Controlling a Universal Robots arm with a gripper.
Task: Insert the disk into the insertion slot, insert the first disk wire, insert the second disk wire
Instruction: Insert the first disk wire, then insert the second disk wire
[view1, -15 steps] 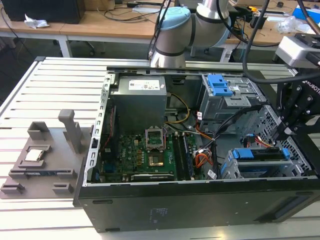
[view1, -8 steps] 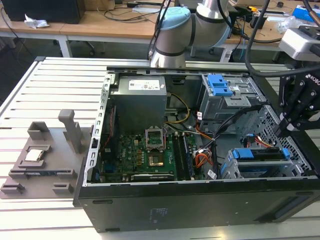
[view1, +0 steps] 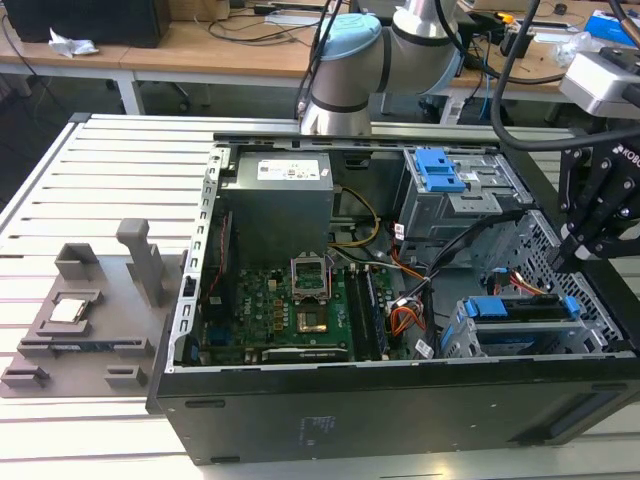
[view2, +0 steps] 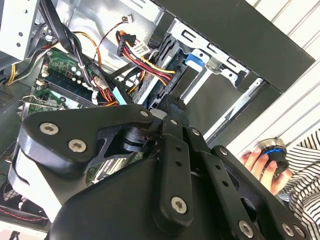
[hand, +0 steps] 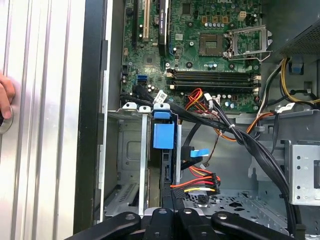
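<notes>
The disk (view1: 520, 309), framed by its blue carrier (hand: 163, 136), sits edge-on inside the insertion slot (view1: 468, 342), the low silver cage at the case's front corner on the exterior view's right. My gripper (view1: 560, 262) hangs just above the disk's outer end. Its fingers are shut in both wire views of the wrist, with the tips (hand: 173, 196) close to the disk's dark edge and nothing visible between them. A loose black connector on red, yellow and black wires (hand: 202, 186) lies beside the tips. A light blue flat cable end (hand: 200, 153) lies near it.
The taller grey cage with a blue latch (view1: 440, 170) stands behind the slot. Thick black cable bundles (hand: 240, 137) cross above the motherboard (view1: 290, 300). A person's hand (view2: 260, 161) rests on a round knob on the table outside the case. A grey fixture (view1: 90, 300) sits at the exterior view's left.
</notes>
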